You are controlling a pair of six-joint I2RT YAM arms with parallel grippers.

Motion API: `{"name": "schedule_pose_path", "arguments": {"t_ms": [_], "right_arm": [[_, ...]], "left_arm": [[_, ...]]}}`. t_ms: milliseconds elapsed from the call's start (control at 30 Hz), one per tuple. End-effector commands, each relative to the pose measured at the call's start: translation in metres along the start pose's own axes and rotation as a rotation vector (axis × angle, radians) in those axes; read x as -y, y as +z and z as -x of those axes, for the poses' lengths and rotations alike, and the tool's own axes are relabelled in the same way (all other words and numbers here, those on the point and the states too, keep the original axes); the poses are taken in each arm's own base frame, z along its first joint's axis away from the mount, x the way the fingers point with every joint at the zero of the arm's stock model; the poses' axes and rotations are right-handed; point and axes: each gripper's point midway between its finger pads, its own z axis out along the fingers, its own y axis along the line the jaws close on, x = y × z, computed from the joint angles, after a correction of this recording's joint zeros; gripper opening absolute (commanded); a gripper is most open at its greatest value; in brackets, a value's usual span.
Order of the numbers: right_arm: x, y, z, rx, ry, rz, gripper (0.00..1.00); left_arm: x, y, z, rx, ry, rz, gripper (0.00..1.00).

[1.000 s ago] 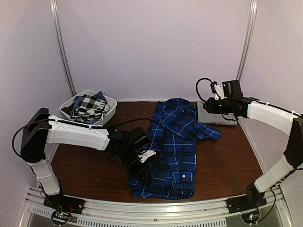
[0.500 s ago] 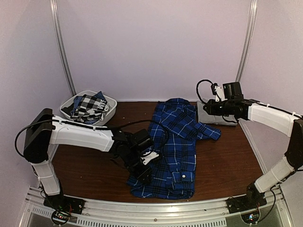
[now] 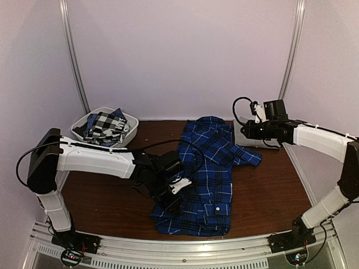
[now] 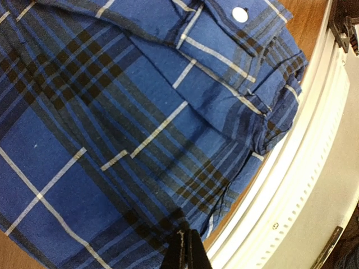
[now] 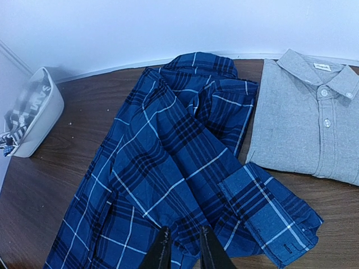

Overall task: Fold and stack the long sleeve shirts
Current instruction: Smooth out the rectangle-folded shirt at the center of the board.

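The royal-blue plaid shirt (image 3: 207, 162) lies spread lengthwise in the middle of the table, collar toward the back wall. My left gripper (image 3: 173, 206) is down at its lower left hem, shut, with its tips (image 4: 185, 235) pinching the plaid cloth (image 4: 112, 112). My right gripper (image 3: 242, 128) hovers above the shirt's upper right, jaws (image 5: 183, 235) a little apart with nothing between them, over the plaid shirt (image 5: 168, 168). The folded grey shirt (image 5: 308, 123) lies at the back right, partly under the right arm (image 3: 255, 141). The black-and-white check shirt (image 3: 104, 126) sits in the basket.
The white plastic basket (image 3: 132, 123) stands at the back left, and shows in the right wrist view at the far left as a basket (image 5: 39, 117). A metal rail (image 4: 291, 168) runs along the table's front edge, close to the shirt's hem. White walls enclose the table.
My left gripper has closed on the plaid shirt's lower left hem and shifted slightly right. The right arm has barely moved.
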Motion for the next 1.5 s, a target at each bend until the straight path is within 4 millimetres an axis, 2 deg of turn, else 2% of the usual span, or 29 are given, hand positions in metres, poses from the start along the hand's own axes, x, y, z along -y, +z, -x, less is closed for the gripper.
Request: {"name": "schedule_pose_path", "arguments": {"t_ms": [0, 133, 467, 633, 700, 800, 933, 1133, 1267, 1467], "right_arm": [[-0.005, -0.001, -0.002, 0.011, 0.007, 0.018, 0.19], [-0.001, 0.002, -0.009, -0.003, 0.009, 0.001, 0.19], [0.028, 0.007, -0.034, -0.035, 0.045, -0.126, 0.21], [0.041, 0.017, -0.045, -0.060, 0.073, -0.173, 0.24], [0.046, 0.022, -0.048, -0.071, 0.077, -0.195, 0.27], [0.057, 0.027, -0.049, -0.084, 0.073, -0.256, 0.29], [0.076, 0.024, -0.055, -0.102, 0.077, -0.312, 0.38], [0.113, 0.015, -0.075, -0.114, 0.160, -0.353, 0.49], [0.124, 0.019, -0.087, -0.127, 0.239, -0.300, 0.50], [0.133, 0.032, -0.100, -0.127, 0.344, -0.209, 0.48]], "left_arm": [[0.030, -0.019, 0.011, 0.059, 0.084, -0.116, 0.00], [0.040, -0.018, 0.007, 0.067, 0.106, -0.182, 0.00], [0.019, 0.024, -0.014, -0.027, 0.074, -0.167, 0.00], [0.013, 0.039, -0.010, -0.041, 0.077, -0.166, 0.00], [0.011, 0.038, -0.006, -0.032, 0.080, -0.167, 0.05], [0.008, 0.030, -0.001, -0.014, 0.083, -0.161, 0.16], [0.005, 0.012, 0.009, 0.032, 0.077, -0.158, 0.33], [0.019, -0.024, 0.033, 0.129, 0.102, -0.194, 0.55], [0.018, -0.044, 0.050, 0.190, 0.104, -0.175, 0.59], [-0.009, -0.069, 0.070, 0.277, 0.030, -0.114, 0.59]]}}
